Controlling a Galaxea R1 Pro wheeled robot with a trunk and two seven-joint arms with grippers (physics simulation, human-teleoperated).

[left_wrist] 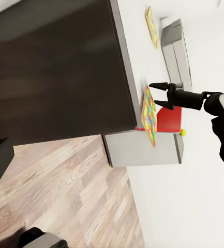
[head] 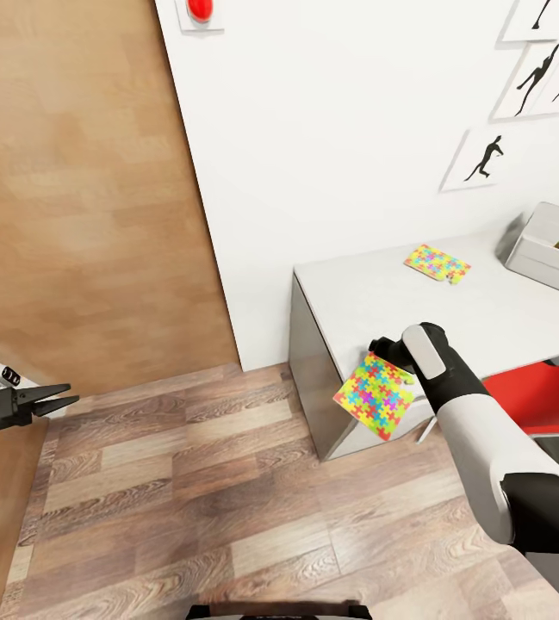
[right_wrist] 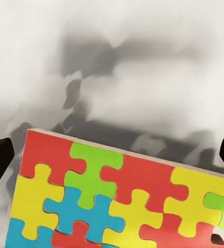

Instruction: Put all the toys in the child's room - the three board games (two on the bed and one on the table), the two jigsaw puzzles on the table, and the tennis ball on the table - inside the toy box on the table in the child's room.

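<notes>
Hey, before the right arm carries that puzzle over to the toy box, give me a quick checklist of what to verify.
1. Puzzle in right hand: the held puzzle hangs tilted off the table's corner; grip cannot tell.
2. Toy box in sight: ok, at the table's far right.
3. Room inside the toy box: cannot tell, mostly cropped.
4. Second puzzle clear of the path: ok, it lies flat toward the wall.
5. Left hand out of the way: ok, empty, over the floor.
</notes>
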